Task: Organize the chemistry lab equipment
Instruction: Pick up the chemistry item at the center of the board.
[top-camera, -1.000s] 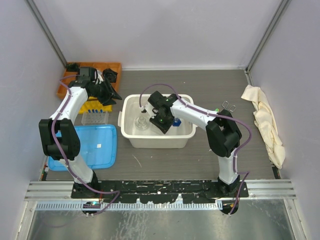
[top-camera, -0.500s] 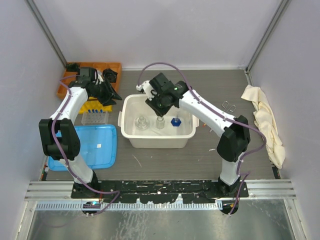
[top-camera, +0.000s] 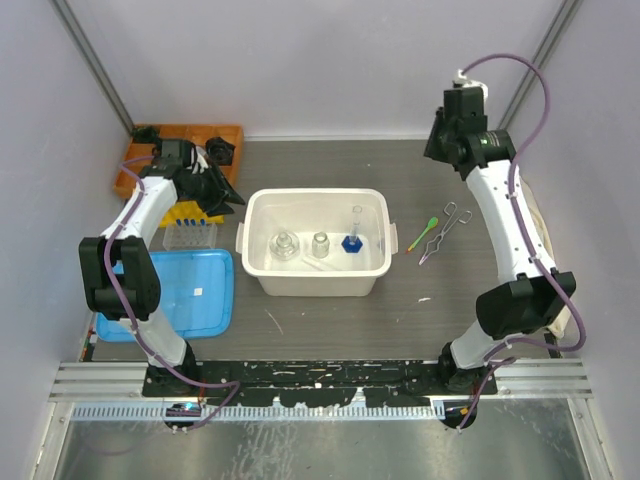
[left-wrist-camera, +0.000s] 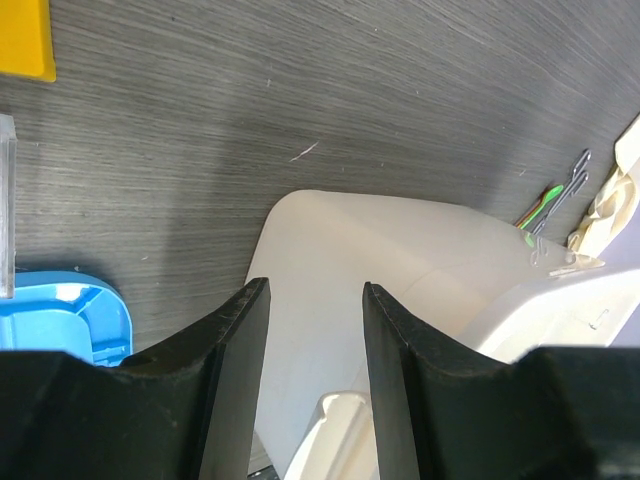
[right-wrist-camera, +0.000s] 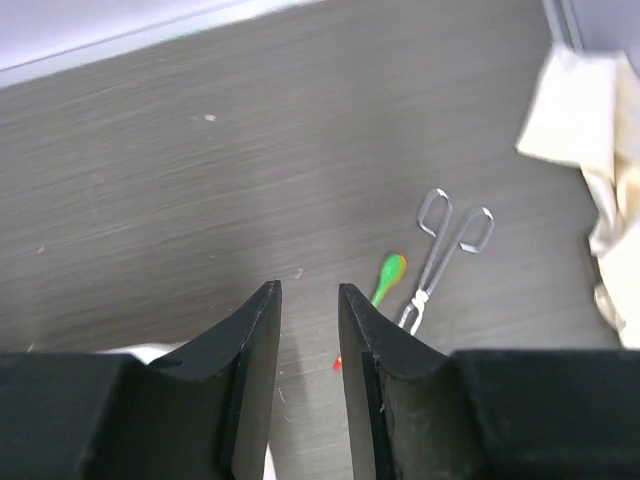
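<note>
The right gripper (right-wrist-camera: 308, 292) holds its two fingers a little apart with nothing between them, high above the back right of the table. Under it the metal forceps (right-wrist-camera: 440, 255) and the green spoon (right-wrist-camera: 388, 276) lie just beside each other, to the right of the white tub (top-camera: 262, 205). The left gripper (left-wrist-camera: 312, 295) is also parted and empty, between the tub and the yellow rack (top-camera: 186, 213), and inside the tub stand a glass flask (top-camera: 284, 245), a small glass tube (top-camera: 320, 243) and a thin tube on a blue base (top-camera: 351, 242).

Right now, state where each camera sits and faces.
Top external: above, behind the bases, facing down on the table; left arm and right arm show.
Left wrist: faces down past left gripper onto the white tub.
Right wrist: faces down past right gripper onto forceps, green spoon.
Shared: all views show forceps and green spoon.
</note>
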